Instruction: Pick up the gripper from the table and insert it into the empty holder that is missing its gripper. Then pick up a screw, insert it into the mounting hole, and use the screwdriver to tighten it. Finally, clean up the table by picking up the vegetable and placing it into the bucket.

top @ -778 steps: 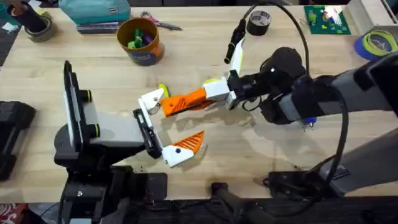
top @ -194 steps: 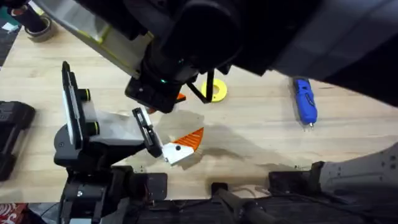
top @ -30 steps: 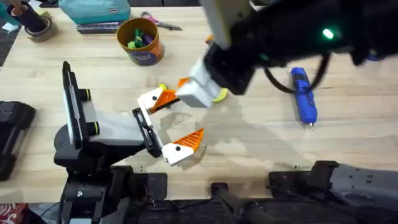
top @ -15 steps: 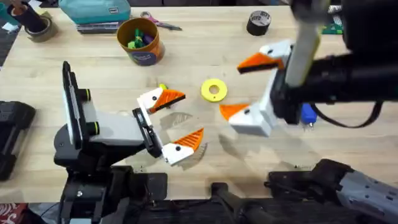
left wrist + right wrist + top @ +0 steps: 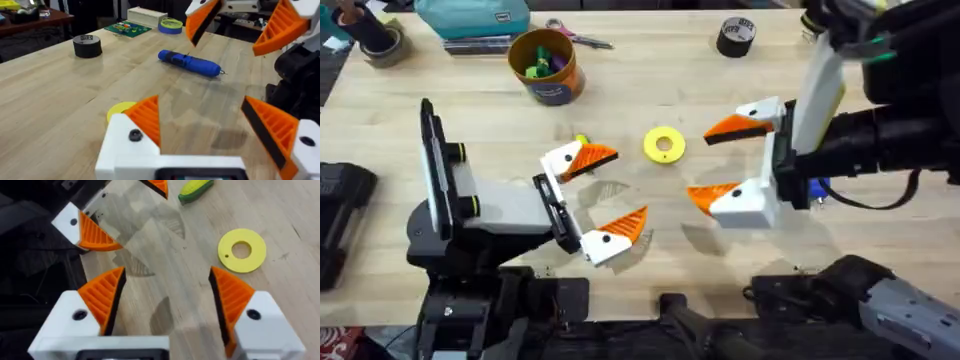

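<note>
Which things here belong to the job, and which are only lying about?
Job: orange fingertip, white holder, blue screwdriver, toy corn, bucket.
Lying about: yellow disc, black tape roll, scissors, blue tape roll.

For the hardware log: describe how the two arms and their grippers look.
Both arms are black. The left gripper and right gripper each have two white angular finger bases with wedge-shaped orange ribbed pads and a dark screw dot. The left arm's wrist carries yellow-green accents; a black cable trails from the right arm.
</note>
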